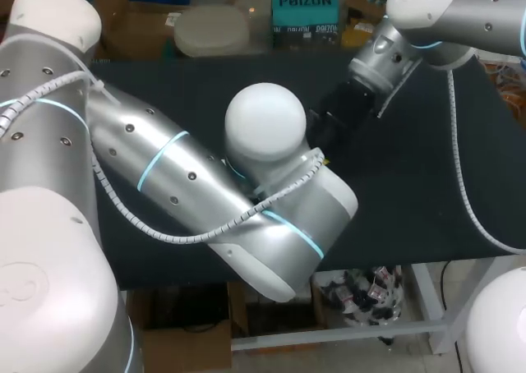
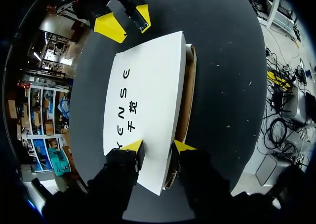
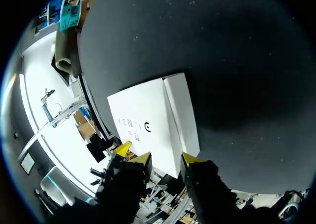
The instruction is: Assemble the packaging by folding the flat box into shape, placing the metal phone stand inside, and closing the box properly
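**Box formed, lid nearly down; stand out of sight**

The white printed box (image 2: 148, 95) is no longer flat. The right wrist view shows a top face and a side wall, so I judge the folding step done. It lies on the dark table (image 1: 411, 200), hidden in the head view under the left arm (image 1: 189, 176), which comes in from 9 o'clock. The right arm (image 1: 386, 61) comes in from 1 o'clock.

Take the box end nearest the left gripper (image 2: 158, 146) as 6 o'clock. That gripper sits over the 5 o'clock corner; I cannot tell whether it clamps the box or merely rests over it. The right gripper (image 2: 126, 22) hangs just past the 11 o'clock corner, part open and closing.

Along the 3 o'clock side a brown cardboard inner wall (image 2: 186, 95) shows beside the lid's (image 2: 163, 66) edge. The lid looks lowered but not tucked home.

No metal phone stand shows on the table in any view. It is probably already inside, though the pictures cannot confirm that. What seems left is seating the lid along that 3 o'clock edge.
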